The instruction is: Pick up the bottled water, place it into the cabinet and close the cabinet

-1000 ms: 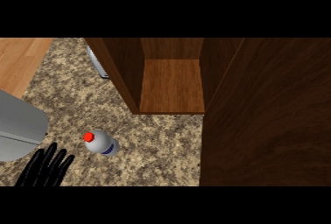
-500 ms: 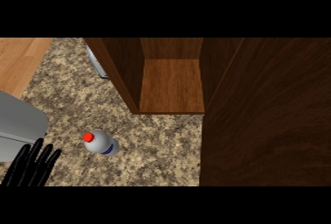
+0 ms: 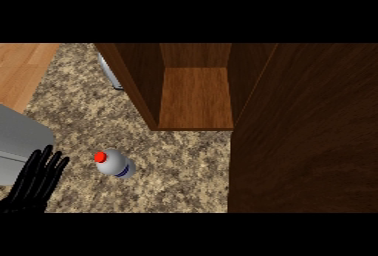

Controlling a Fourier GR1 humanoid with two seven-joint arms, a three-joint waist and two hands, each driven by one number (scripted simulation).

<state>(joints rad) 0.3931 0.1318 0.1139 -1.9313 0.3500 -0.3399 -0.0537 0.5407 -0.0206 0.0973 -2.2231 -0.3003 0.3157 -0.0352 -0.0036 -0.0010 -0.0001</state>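
The water bottle (image 3: 114, 164), clear with a red cap and a blue label, stands upright on the speckled stone counter (image 3: 88, 115). My left hand (image 3: 34, 181) is at the lower left, a short way left of the bottle and not touching it, its fingers straight and pointing away from me. The wooden cabinet (image 3: 195, 95) stands beyond the bottle with its inside shelf showing. My right hand is out of sight.
A wide dark wood panel (image 3: 306, 130), seemingly the cabinet's open door, fills the right side. My grey left forearm (image 3: 18, 142) comes in at the left edge. A grey-white object (image 3: 111, 72) is partly hidden behind the cabinet's left wall. Wooden floor (image 3: 22, 67) shows beyond the counter's left edge.
My left hand has shifted to the left, away from the bottle, and its fingertips now reach a little further forward. The bottle and cabinet have not moved.
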